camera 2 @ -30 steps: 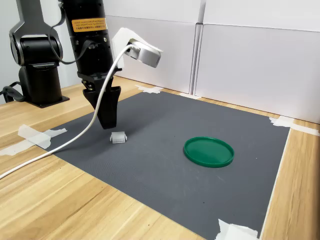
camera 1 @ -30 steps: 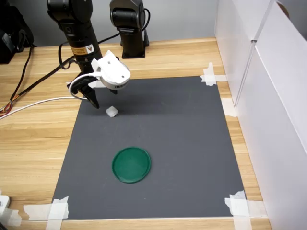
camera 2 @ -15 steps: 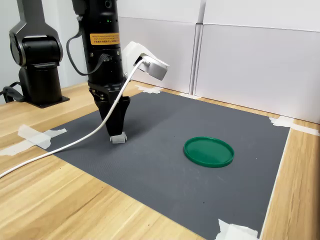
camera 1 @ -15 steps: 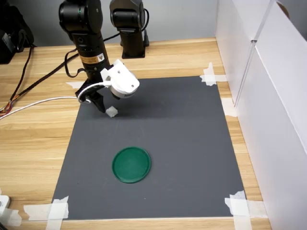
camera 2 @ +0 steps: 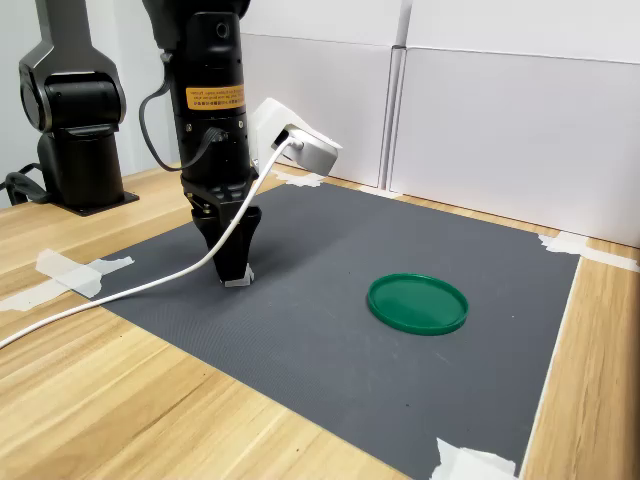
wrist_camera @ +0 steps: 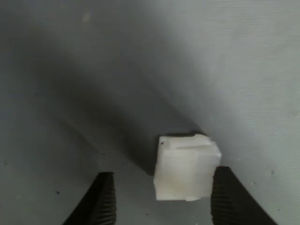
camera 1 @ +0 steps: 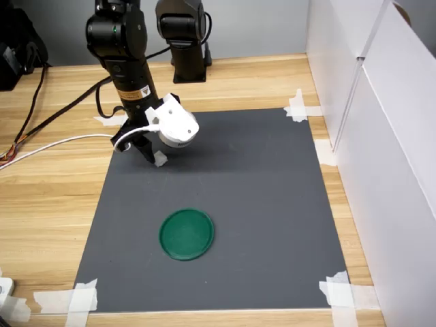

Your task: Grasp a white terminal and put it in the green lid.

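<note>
The white terminal (wrist_camera: 187, 166) lies on the dark grey mat, a small blocky piece seen close up in the wrist view. My gripper (wrist_camera: 162, 187) is down at the mat with its two black fingers on either side of it. One finger (wrist_camera: 227, 199) is at the terminal's side, and a gap shows between the terminal and the other finger (wrist_camera: 98, 201). In the second exterior view the gripper (camera 1: 151, 155) (camera 2: 233, 270) covers most of the terminal (camera 1: 161, 161) (camera 2: 238, 282). The green lid (camera 1: 187, 234) (camera 2: 417, 303) lies flat and empty nearer the mat's front edge in the first exterior view.
The grey mat (camera 1: 259, 191) is taped to a wooden table. White panels (camera 1: 381, 136) wall off the first exterior view's right. A second black arm base (camera 1: 181, 37) stands behind the mat. A white cable (camera 1: 54, 145) trails from the wrist across the table.
The arm has come down and shifted over the terminal: its fingers, beside and above the piece a second ago, now straddle it at mat level. The terminal and lid have not moved.
</note>
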Robot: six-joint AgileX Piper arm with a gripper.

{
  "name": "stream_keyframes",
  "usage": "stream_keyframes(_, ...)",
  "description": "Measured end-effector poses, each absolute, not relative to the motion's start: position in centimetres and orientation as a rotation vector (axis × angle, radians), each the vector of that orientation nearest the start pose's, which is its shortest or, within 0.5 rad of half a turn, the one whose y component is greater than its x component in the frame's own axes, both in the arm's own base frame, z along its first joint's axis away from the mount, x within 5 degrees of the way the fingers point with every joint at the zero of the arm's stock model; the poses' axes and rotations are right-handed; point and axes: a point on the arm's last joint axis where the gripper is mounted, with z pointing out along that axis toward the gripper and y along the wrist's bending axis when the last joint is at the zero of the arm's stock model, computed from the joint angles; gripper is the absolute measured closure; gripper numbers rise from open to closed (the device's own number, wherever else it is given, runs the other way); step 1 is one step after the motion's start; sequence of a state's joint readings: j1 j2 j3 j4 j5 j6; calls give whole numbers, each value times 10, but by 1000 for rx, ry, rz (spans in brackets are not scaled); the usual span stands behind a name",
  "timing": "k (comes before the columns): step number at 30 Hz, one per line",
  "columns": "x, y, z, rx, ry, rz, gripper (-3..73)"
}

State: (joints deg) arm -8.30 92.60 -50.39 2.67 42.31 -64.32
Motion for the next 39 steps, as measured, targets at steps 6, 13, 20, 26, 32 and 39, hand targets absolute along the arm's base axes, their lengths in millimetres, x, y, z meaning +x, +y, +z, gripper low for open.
stream_keyframes(6,281,-38,178,-1332,2641,-126,266)
stream_keyframes(13,285,-39,176,-1288,2662,-141,409)
stream_keyframes(20,287,-38,180,-1262,2691,-93,410)
stream_keyframes(26,300,-37,200,-1222,2673,-71,410)
stream_keyframes(32,299,-37,215,-1207,2655,-82,410)
stream_keyframes(39,295,-35,227,-1177,2638,-80,410)
